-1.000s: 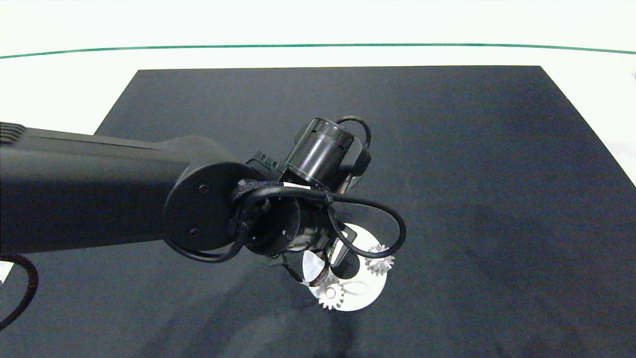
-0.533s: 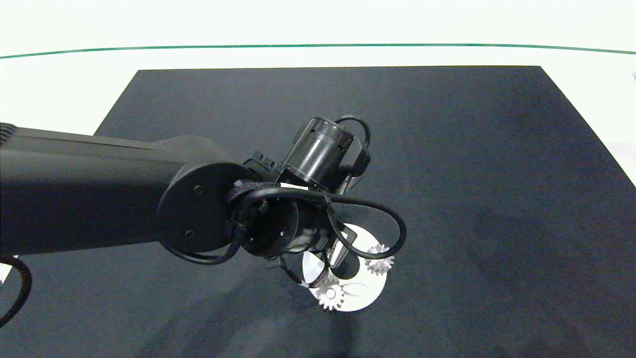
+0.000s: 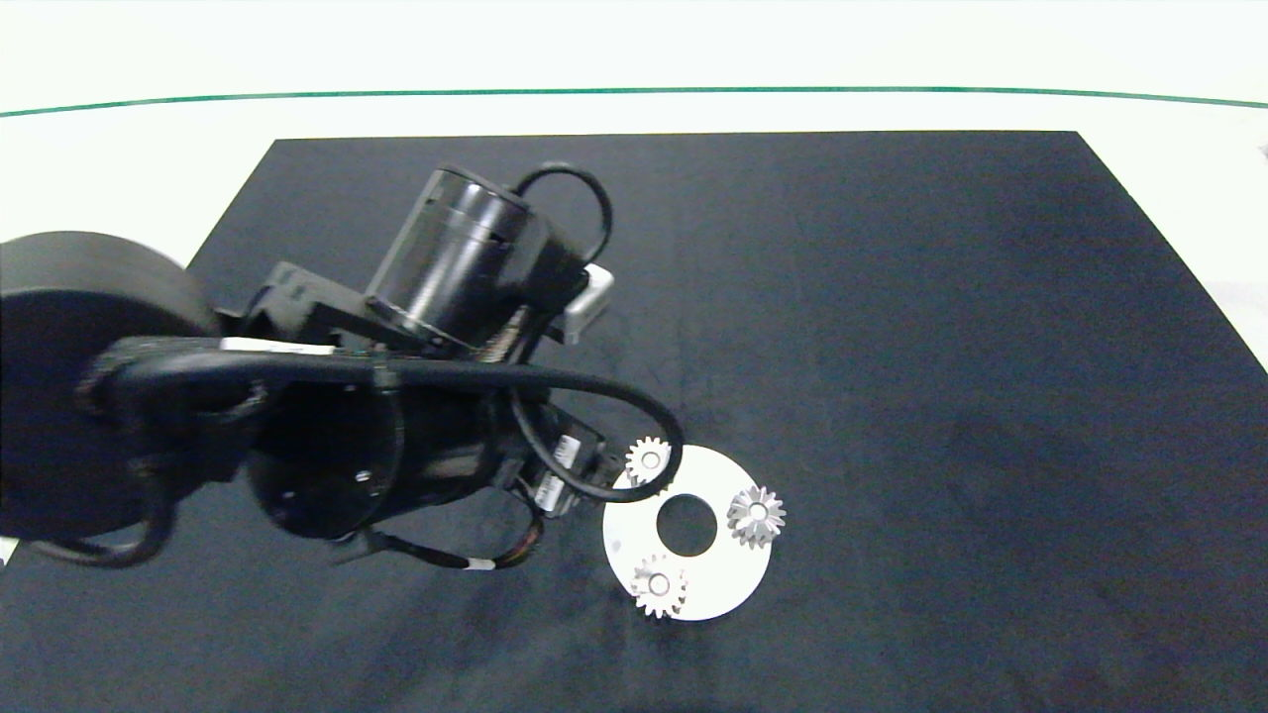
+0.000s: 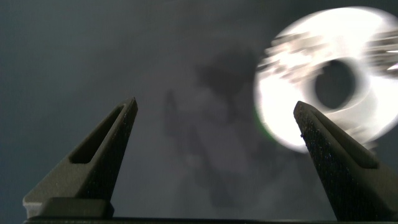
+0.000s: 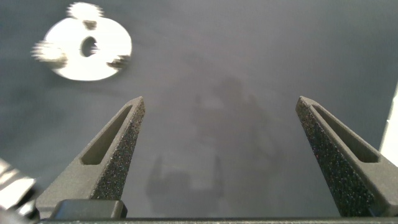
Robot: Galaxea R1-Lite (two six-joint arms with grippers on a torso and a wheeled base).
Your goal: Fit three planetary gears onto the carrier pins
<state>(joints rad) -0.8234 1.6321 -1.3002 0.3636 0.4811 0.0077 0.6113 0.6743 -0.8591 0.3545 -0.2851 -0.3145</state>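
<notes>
Black mat point(image 3: 892, 347): matte, faintly napped rectangle covering most of a pale white table point(image 3: 634, 50); a thin green line curves across the table's far side.

Left arm point(image 3: 327, 396): bulky, glossy dark cylinders and joints, looped with black cable, reaching in from the left edge of the head view. It sits over the mat just to the left of the disc; one cable loop crosses the disc's far-left rim. Left gripper point(image 4: 214, 118): two grey, wedge-shaped fingers with a gritty texture, spread wide, nothing between them, above bare mat with the disc off to one side of them.

Right gripper point(image 5: 221, 115): same grey, grainy wedge fingers, also spread wide and empty, over plain mat, well apart from the disc. This arm does not show in the head view.

White disc point(image 3: 728, 584): flat, smooth ring with a large round centre hole, lying on the mat toward the near middle.

Planetary gears point(image 3: 756, 515): three small silvery spur gears with pointed teeth, evenly spaced around the disc's hole. Each is seated on the disc with a pale round centre showing, where the carrier pins point(image 3: 659, 584) stand; the pins are mostly hidden by the gears.
</notes>
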